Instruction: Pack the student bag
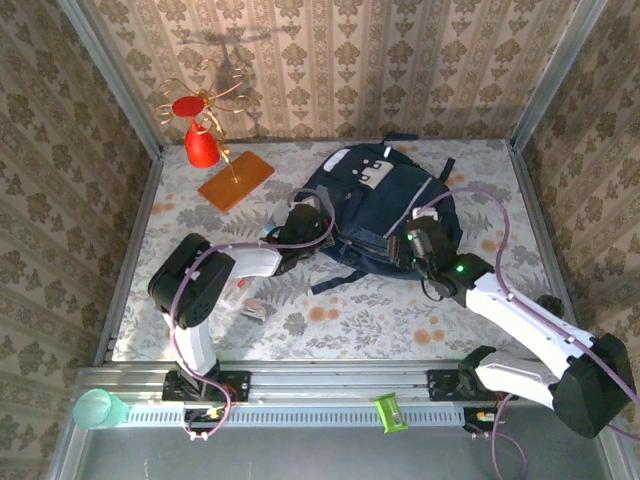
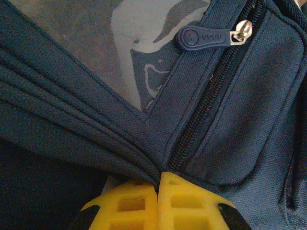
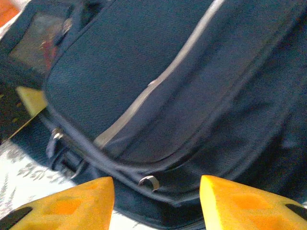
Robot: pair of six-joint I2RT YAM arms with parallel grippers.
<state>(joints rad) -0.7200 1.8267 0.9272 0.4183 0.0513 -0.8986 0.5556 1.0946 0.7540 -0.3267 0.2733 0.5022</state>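
Mid-table: student bag (image 1: 380, 200) | left pincer (image 2: 158, 187) clamped on its fabric | right pincer (image 3: 156, 187) apart | red cone (image 1: 202, 148) far-left

Back left of table: red cone (image 1: 203, 148) hanging from a gold stand on an orange rectangular board (image 1: 235, 181), board flat and turned diagonal. Red disc (image 1: 185, 105) just above the cone, gold wire loops (image 1: 222, 82) fanning out around it. Floral-print tablecloth (image 1: 350, 312) over the whole table top. Small flat packet (image 1: 250, 306) on the cloth, front left, contents too small to tell. Damask wallpaper (image 1: 330, 50) on three walls, grey metal posts (image 1: 112, 75) in the back corners. Aluminium rail (image 1: 330, 380) along the near edge. Teal cup (image 1: 97, 409) at the rail's left end, small green object (image 1: 388, 413) further right on the slotted strip.
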